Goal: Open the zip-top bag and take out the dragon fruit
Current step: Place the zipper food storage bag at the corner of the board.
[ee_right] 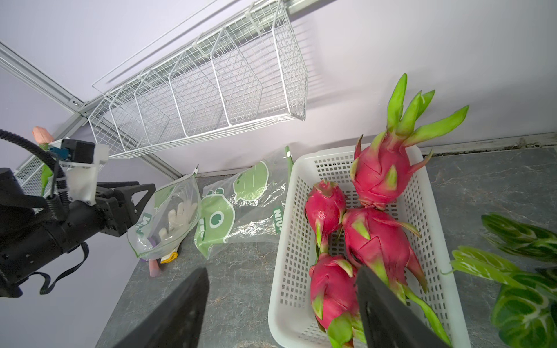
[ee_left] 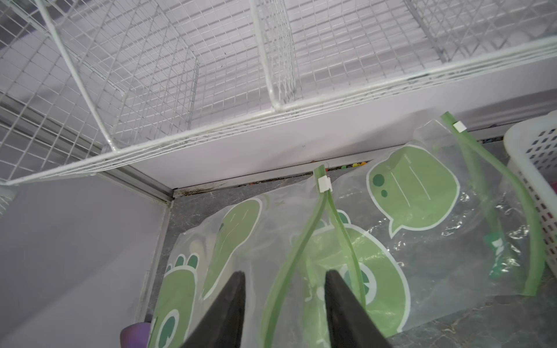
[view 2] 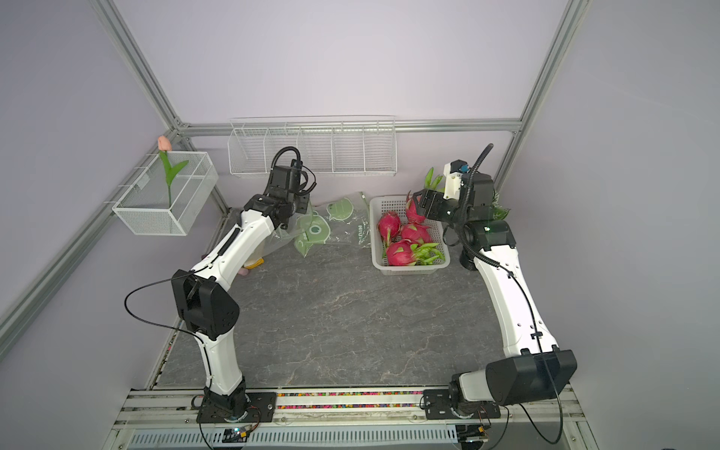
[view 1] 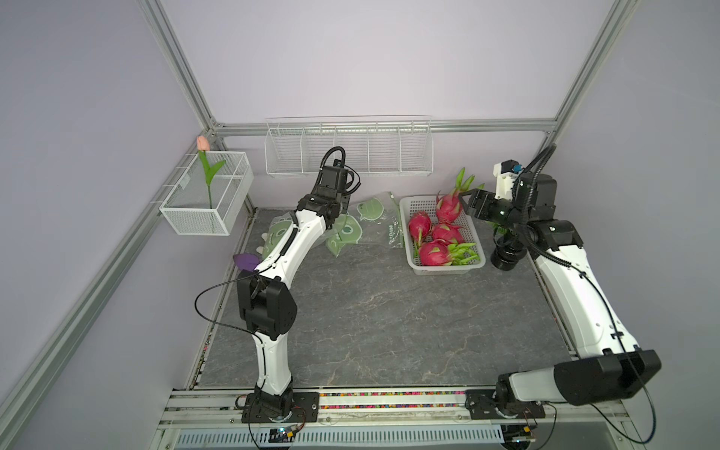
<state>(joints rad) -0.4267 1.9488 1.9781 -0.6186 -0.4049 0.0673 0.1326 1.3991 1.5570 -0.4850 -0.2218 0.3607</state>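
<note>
Several magenta dragon fruit with green scales lie in a white perforated basket at the back right. My right gripper hovers open over the basket, holding nothing. A clear zip-top bag with green frog print lies flat left of the basket, its green zip strip parted. A second printed bag next to gloves stands further left. My left gripper is at its mouth, open, with one green zip edge loose between the fingers.
A potted plant in a black pot stands right of the basket, under my right arm. A white wire shelf hangs on the back wall. A wire box with a tulip is mounted at the left. A purple object lies by my left arm.
</note>
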